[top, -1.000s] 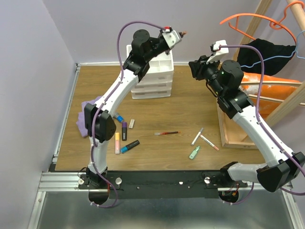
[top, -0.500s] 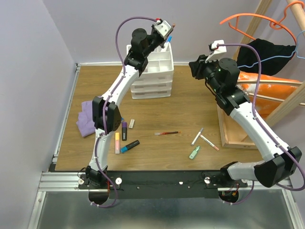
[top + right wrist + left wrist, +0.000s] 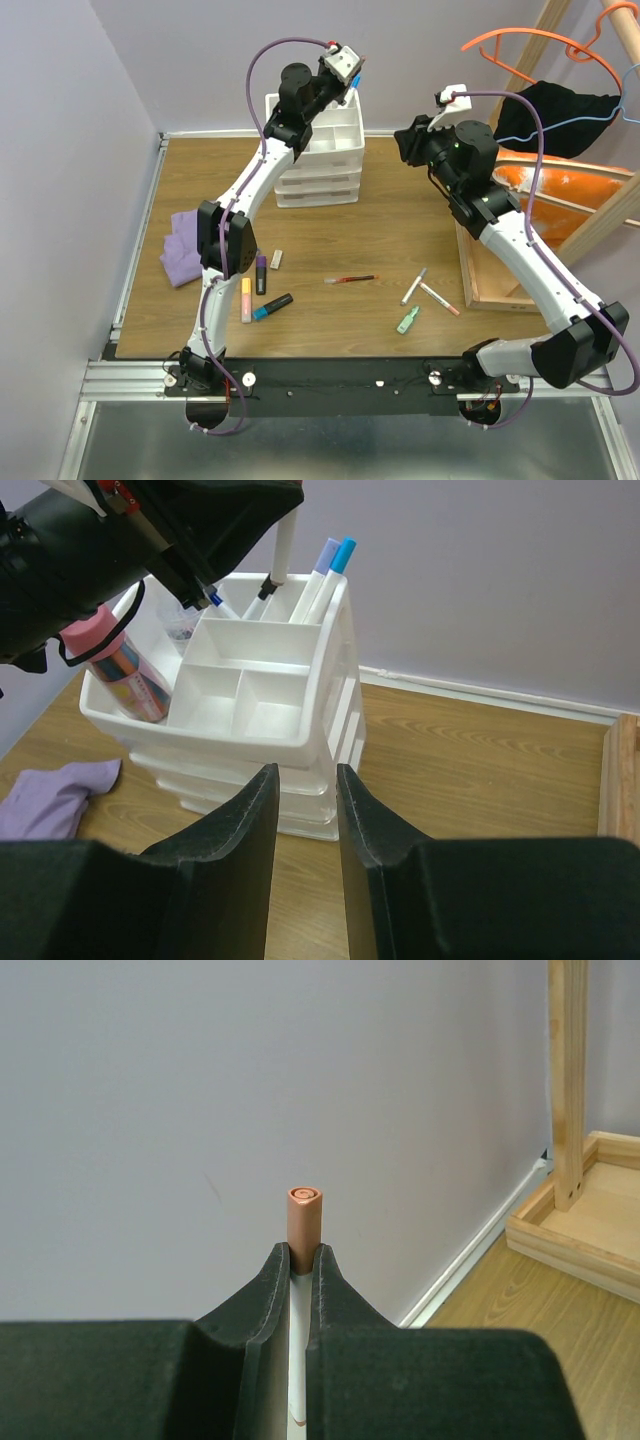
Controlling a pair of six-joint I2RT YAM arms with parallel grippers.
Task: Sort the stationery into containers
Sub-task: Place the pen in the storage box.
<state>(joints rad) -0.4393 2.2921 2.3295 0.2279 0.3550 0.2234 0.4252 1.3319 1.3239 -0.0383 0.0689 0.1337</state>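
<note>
My left gripper point(image 3: 345, 72) is shut on a white pen with an orange-brown cap point(image 3: 304, 1216). It holds the pen upright over the back compartment of the white organiser point(image 3: 318, 152); in the right wrist view the pen point(image 3: 284, 542) hangs tip down just above that compartment. A purple-capped pen point(image 3: 326, 556) and a blue-capped pen point(image 3: 343, 552) stand there. My right gripper point(image 3: 410, 140) hovers open and empty to the right of the organiser point(image 3: 300, 712). Loose stationery lies on the table: a purple marker point(image 3: 261, 273), a peach highlighter point(image 3: 246, 298), a red pen point(image 3: 350, 279), white pens point(image 3: 414, 285) and a green piece point(image 3: 408, 320).
A purple cloth point(image 3: 185, 245) lies at the left. A wooden tray-frame point(image 3: 488, 272) stands at the right, with orange hangers point(image 3: 520, 45) and a black cloth point(image 3: 560, 112) behind it. A pink-topped item point(image 3: 122, 665) fills the organiser's left compartment.
The left gripper has swung left and turned over the organiser's back compartment, carrying the pen. The right gripper has edged slightly left.
</note>
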